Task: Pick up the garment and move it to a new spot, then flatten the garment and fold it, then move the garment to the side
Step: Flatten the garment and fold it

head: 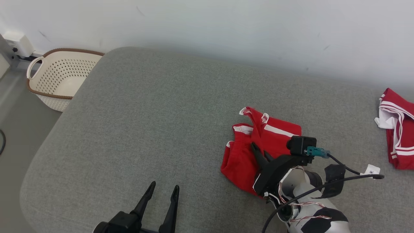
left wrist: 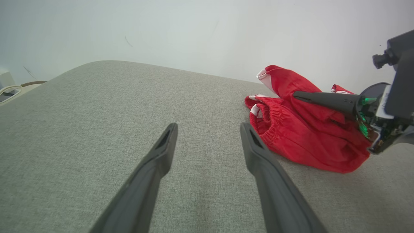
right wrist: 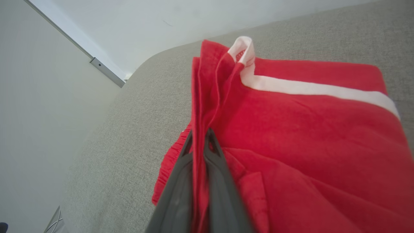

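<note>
The garment (head: 245, 152) is a pair of red shorts with white stripes, lying bunched on the grey cushioned surface (head: 155, 123) right of centre. My right gripper (head: 255, 147) is shut on a raised fold of the garment (right wrist: 291, 129); in the right wrist view the gripper (right wrist: 199, 136) has red cloth pinched between its dark fingers. In the left wrist view the garment (left wrist: 300, 136) lies to the right with the right gripper (left wrist: 296, 94) over it. My left gripper (head: 163, 188) stands open over bare surface at the lower left, and its tips (left wrist: 208, 127) hold nothing.
A second red and white garment (head: 397, 129) lies at the surface's right edge. A cream perforated basket (head: 58, 76) with a brown rim stands on the floor beyond the far left corner. A white wall runs along the back.
</note>
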Robot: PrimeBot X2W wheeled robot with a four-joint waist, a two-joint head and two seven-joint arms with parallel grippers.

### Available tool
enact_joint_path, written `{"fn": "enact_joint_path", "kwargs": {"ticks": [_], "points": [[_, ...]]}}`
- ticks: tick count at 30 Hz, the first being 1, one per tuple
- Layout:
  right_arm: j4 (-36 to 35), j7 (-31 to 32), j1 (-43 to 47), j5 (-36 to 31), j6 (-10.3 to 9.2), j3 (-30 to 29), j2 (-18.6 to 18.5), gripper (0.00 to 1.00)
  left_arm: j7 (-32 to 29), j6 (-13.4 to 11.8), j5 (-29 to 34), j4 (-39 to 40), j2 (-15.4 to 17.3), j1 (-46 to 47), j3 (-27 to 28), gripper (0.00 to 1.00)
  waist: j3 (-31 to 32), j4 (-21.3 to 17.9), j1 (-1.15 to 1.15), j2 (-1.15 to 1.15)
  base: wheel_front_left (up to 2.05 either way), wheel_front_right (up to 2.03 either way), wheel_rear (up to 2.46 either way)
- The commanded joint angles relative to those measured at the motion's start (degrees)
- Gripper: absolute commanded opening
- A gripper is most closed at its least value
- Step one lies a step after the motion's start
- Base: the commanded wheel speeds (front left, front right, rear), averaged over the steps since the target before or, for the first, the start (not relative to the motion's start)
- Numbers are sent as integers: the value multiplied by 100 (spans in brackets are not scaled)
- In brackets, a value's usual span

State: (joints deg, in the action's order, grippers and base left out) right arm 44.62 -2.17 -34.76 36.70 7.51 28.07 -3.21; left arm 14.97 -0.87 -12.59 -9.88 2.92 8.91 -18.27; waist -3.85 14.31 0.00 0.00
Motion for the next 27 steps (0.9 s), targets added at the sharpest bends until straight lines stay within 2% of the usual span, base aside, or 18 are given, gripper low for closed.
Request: {"fn": "enact_joint_path", "kwargs": {"ticks": [1,2,3,4,11,20,27], "points": [[86,-99,-34,77,-4,79,33,2,26,-9,-73,-39,1,61,-20,100,23,9,0,0,0,0,0],[129,-159,-48,107,-4,122,34,29,26,-10,-79,-59,1,47,-34,100,39,15,0,0,0,0,0],[167,-207,-52,145,-4,172,37,44,26,-10,-83,-80,2,45,-44,100,56,18,0,0,0,0,0],[182,-240,-51,209,-3,222,40,99,26,-10,-84,-92,2,40,-46,100,72,17,0,0,0,0,0],[-248,-703,-29,536,-2,459,-27,100,26,-35,-23,-97,2,-138,65,100,222,-125,0,0,0,0,0],[-1112,-1083,325,377,-2,-28,-945,100,26,-54,59,68,31,-385,257,100,314,-413,0,0,0,0,0],[-1283,-1129,864,-71,-2,-684,-1391,100,26,-32,100,152,30,-520,367,100,347,-500,0,0,0,0,0]]}}
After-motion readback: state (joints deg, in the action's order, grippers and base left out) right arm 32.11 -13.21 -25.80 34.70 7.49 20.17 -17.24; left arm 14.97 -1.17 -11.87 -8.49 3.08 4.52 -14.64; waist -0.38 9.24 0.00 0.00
